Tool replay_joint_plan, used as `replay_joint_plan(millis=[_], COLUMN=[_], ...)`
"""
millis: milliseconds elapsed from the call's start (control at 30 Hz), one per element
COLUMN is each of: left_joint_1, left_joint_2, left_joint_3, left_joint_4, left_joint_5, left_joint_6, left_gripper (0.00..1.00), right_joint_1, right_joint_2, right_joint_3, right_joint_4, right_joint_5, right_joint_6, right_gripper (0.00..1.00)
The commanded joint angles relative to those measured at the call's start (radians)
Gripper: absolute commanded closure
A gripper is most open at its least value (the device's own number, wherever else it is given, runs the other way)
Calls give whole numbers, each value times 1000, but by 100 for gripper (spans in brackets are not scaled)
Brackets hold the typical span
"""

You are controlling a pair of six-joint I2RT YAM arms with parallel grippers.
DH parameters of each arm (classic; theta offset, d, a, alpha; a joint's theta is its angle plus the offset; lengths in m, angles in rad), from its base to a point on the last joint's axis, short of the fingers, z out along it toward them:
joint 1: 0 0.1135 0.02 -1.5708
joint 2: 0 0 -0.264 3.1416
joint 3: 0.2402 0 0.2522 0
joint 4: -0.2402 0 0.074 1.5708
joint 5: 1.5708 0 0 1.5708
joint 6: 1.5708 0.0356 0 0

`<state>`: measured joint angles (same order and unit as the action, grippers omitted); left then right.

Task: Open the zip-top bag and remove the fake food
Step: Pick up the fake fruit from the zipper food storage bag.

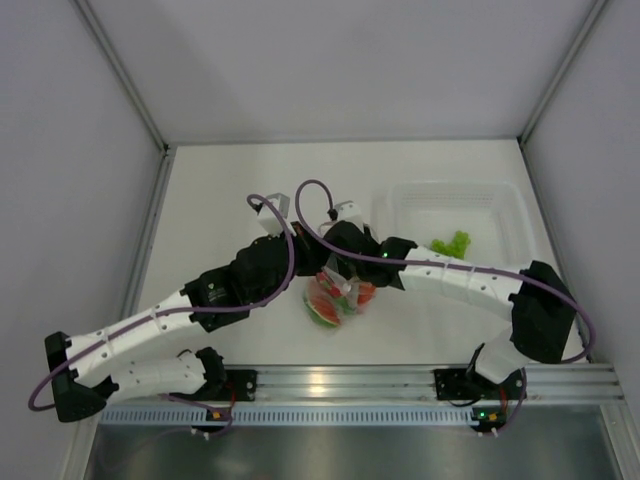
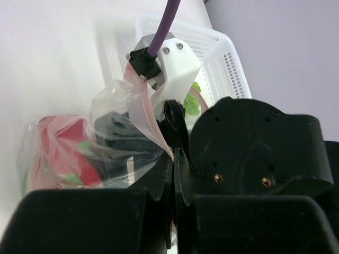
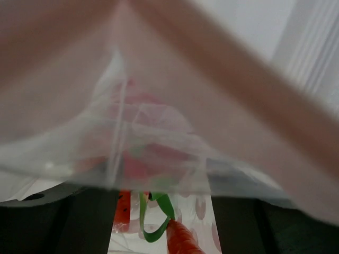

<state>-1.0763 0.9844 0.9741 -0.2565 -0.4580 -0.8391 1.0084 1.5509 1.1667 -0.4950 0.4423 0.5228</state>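
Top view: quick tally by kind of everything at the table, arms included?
Robot arms: 2 (left arm, right arm)
zip-top bag, toy food bunched inside: 1
white basket: 1
green leafy cluster in the basket: 1
Total: 5

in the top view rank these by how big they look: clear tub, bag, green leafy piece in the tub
1. clear tub
2. bag, partly covered, still clearly in between
3. green leafy piece
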Motion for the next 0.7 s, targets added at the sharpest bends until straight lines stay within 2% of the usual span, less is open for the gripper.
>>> replay_joint_plan(millis=[0, 200, 367, 467, 667], left_joint_1=[-5, -5, -5, -5, -5], left_joint_2=[-13, -24, -30, -43, -44], left_joint_3=[-14, -21, -26, -43, -43], left_joint_4=[115, 115, 120, 148, 149], left_joint_5=[-21, -27, -11, -1, 5], left_joint_6=[-32, -23, -20, -17, -9], left_gripper=[100, 100, 100, 100, 100], right_joint_1=[33, 45, 42, 42, 42], right_joint_2=[-46, -98, -51, -34, 38], right_joint_3=[-15, -93, -64, -87, -73], right_joint_4=[38, 195, 223, 289, 315], right_joint_5=[-93, -200, -286, -292, -249], right_joint_6=[-30, -15, -17, 23, 65], right_gripper=[35, 37, 38, 39, 39])
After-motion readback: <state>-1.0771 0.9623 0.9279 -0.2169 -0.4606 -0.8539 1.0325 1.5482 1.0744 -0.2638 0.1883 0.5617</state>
